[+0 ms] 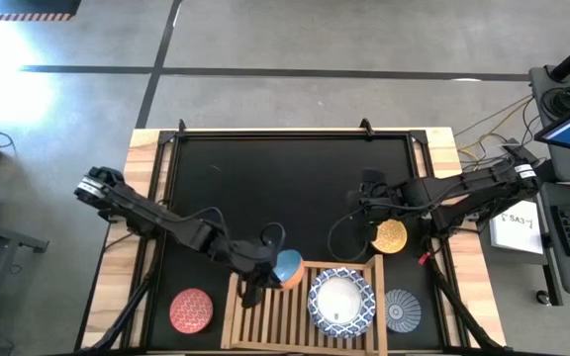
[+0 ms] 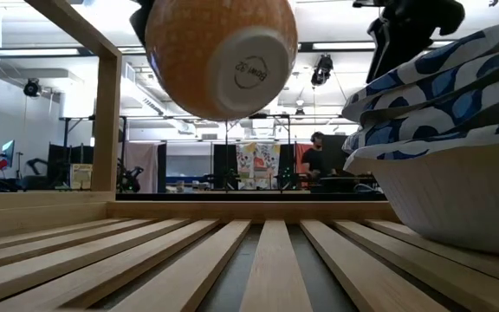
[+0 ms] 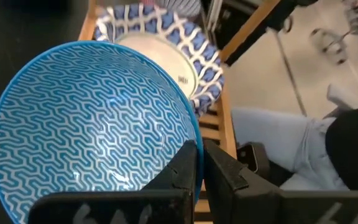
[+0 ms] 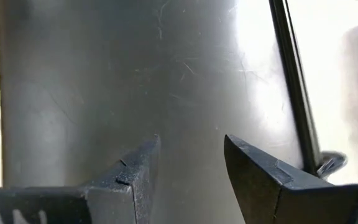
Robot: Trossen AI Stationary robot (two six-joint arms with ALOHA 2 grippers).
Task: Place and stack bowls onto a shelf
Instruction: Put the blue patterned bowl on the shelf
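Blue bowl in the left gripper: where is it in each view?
High: blue bowl at the shelf's back-left corner.
Low: only its orange underside, top centre.
Left wrist: fills the left.
Right wrist: not in it.
Shared landmark: white bowl stack.

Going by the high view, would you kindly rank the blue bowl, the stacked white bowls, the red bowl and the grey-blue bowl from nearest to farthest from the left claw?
1. Blue bowl: held in the left claw, above the shelf.
2. Stacked white bowls: on the shelf's right half.
3. Red bowl: on the mat, left of the shelf.
4. Grey-blue bowl: right of the shelf.
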